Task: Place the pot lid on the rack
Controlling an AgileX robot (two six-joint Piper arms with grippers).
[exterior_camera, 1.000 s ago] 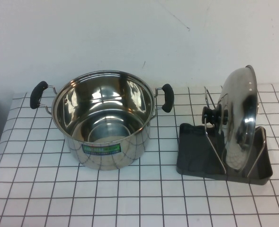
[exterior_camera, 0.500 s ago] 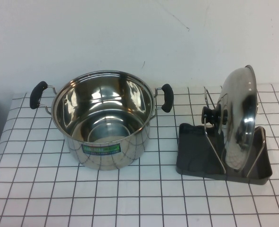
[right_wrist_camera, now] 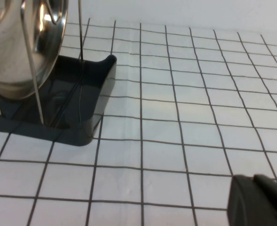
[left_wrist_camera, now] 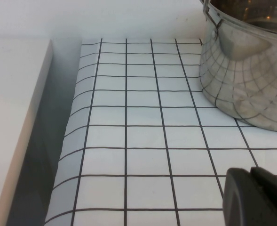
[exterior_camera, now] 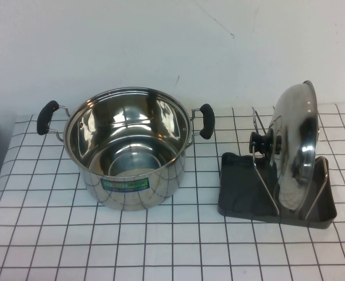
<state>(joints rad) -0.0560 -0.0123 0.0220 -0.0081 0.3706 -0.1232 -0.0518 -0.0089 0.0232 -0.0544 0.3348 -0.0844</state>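
- The checked table cloth (exterior_camera: 160, 246) runs to the white wall at the back; its left edge curls beside a pale ledge (left_wrist_camera: 16, 117) (a shadowed gap lies between them).
- The near strip of cloth in front of the pot (exterior_camera: 128, 146) and the rack (exterior_camera: 242, 187) lies bare, and a band of bare squares separates the pot from the rack.
- The pot lid (exterior_camera: 295, 146) stands on edge between the rack's wire dividers, leaning slightly, its black knob (exterior_camera: 259, 142) facing the pot.
- The rack sits on the robot's right of the table, the pot left of centre with its mouth uncovered.
- The left gripper (left_wrist_camera: 258, 197) hovers low over the cloth near the pot's outer wall, fingers together, holding nothing.
- The right gripper (right_wrist_camera: 258, 200) hovers over bare cloth, apart from the rack's corner, fingers together and empty; the lid is well clear of it.
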